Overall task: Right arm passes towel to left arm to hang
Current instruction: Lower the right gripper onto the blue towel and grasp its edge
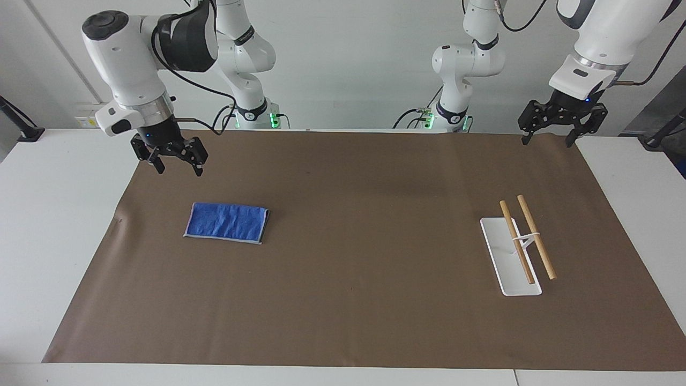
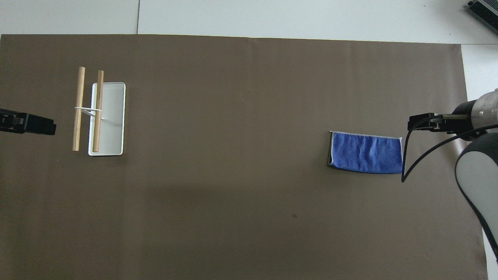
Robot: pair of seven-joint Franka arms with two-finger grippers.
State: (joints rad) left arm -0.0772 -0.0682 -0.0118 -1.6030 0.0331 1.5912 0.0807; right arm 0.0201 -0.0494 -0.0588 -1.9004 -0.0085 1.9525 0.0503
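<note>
Towel [image 1: 226, 222] flat, edges unobstructed

White arms [image 1: 134, 59] (black joint bands), black cabled tools [image 1: 178, 169]

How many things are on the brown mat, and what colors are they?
Blue: 1, the towel, lying flat toward the right arm's end.
White: 1, the tray of the rack, toward the left arm's end.
Wood-colored: 2, the rods held side by side over the tray.
Black: 2 tools up in the air, the right tool and the left tool, both open and empty.
Total on the mat: 4
</note>
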